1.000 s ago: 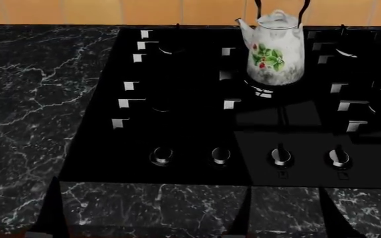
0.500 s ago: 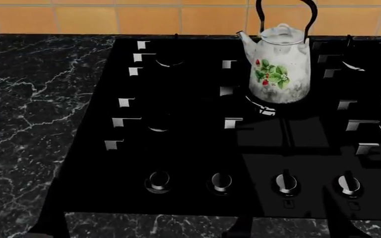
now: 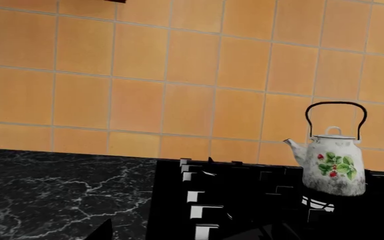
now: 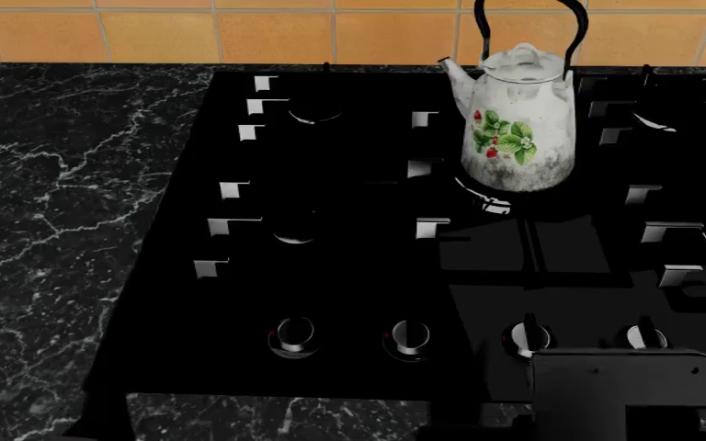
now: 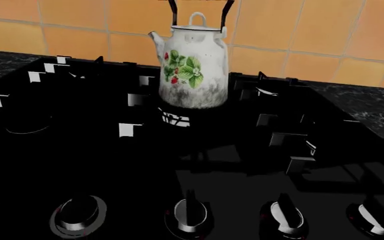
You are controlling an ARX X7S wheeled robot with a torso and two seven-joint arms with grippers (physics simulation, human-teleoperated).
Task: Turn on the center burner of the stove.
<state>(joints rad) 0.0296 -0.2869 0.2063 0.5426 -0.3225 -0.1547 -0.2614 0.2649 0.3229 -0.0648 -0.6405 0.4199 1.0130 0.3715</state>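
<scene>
**Right arm comes in near the knobs**

While the kettle (image 4: 520, 119) sits on the center burner (image 4: 491, 200) of the stove (image 4: 353, 266), a dark block of the right arm (image 4: 617, 377) now shows at the near edge, where only its dark fingertips showed a moment ago. It is just beside the middle knob (image 5: 188, 216). That knob looks like the next thing to turn. The left arm's fingers show, standing open, but I cannot tell the state of the right arm's.

We see sharp, evenly rendered pictures without blur or edge distortion. The tiled wall (image 3: 178, 90) is brightly lit, while the stove (image 4: 353, 276) is near-black and glossy, with white glints on grate tips and faint shadows across its glass.
</scene>
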